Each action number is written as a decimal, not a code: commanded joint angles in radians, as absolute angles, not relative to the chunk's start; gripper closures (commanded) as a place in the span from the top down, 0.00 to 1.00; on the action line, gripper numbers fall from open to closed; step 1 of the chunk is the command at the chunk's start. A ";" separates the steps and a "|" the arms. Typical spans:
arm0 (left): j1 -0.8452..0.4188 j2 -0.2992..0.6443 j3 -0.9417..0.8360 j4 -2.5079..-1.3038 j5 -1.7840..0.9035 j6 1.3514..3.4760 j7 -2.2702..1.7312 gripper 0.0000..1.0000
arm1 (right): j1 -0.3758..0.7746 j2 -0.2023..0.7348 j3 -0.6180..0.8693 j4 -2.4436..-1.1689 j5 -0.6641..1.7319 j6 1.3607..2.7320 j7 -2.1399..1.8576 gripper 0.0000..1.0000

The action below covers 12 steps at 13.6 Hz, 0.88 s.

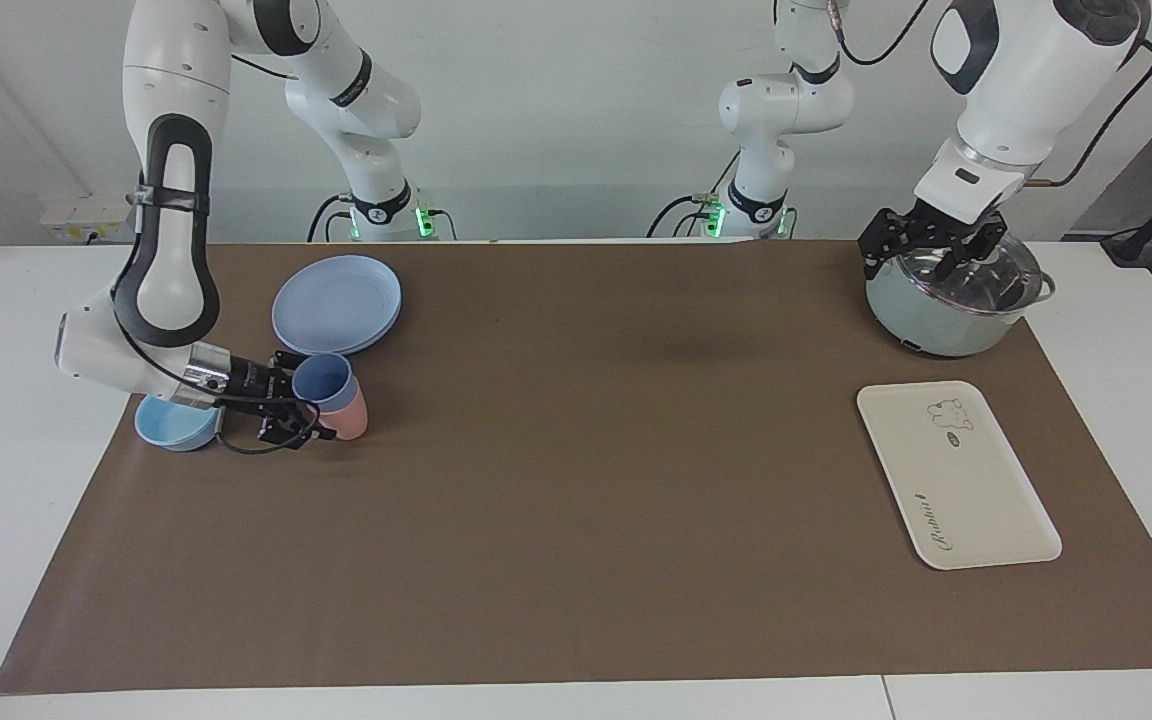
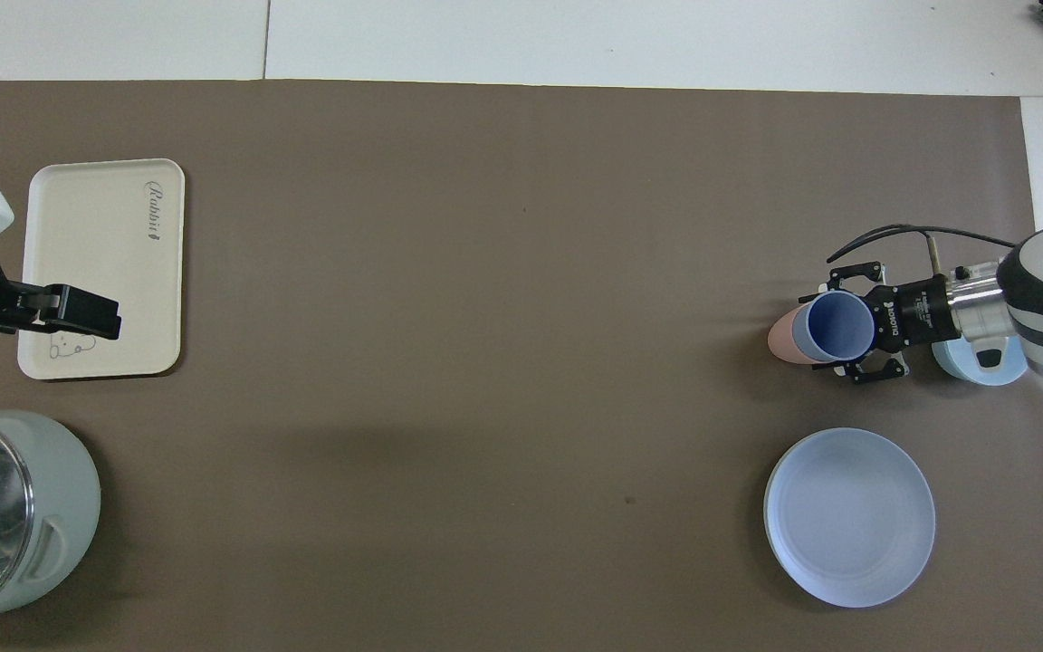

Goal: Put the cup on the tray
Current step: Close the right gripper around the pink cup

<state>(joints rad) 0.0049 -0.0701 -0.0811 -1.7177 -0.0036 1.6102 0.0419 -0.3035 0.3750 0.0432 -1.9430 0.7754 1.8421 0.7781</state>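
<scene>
The right claw [image 1: 298,405] is down low at the right arm's end of the surface [image 1: 576,520], its fingers wide and straddling the cup [image 1: 322,381]. That cup is the periwinkle-blue tumbler, and it sits nested in a pink cup [image 1: 348,415] of the same shape, both standing upright. From the overhead view one finger [image 2: 850,275] lies on either side of the blue rim; whether they already press the wall I cannot say for sure, it may be only close.

The cup looks like thin light plastic, stiff enough to take a squeeze but smooth and tapered, so a grip low down could slide. My call: take it across the upper wall just under the rim, where it stands proud of the pink cup. The snag is the nesting: the pink one could ride up with it, so a clean pull along the cup's own axis looks wisest.

Just beside the claw is a light-blue bowl [image 1: 172,424], and a round blue plate [image 1: 337,303] lies nearer the robots. The tray [image 1: 976,500] waits well apart at the left arm's end, bare. The left claw [image 1: 926,248] hangs with fingers spread over the tray, waiting.
</scene>
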 commanded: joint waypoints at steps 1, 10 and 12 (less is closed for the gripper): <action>-0.002 -0.107 -0.083 -1.761 0.006 1.634 0.029 1.00 | -0.301 0.333 0.049 -2.002 0.842 1.870 0.746 0.93; -0.002 -0.106 -0.087 -1.759 -0.018 1.637 0.017 1.00 | -0.172 0.256 0.054 -2.042 0.925 1.832 0.742 0.00; -0.011 -0.106 -0.087 -1.759 -0.087 1.660 -0.017 1.00 | -0.112 0.226 0.052 -2.039 0.934 1.841 0.810 0.00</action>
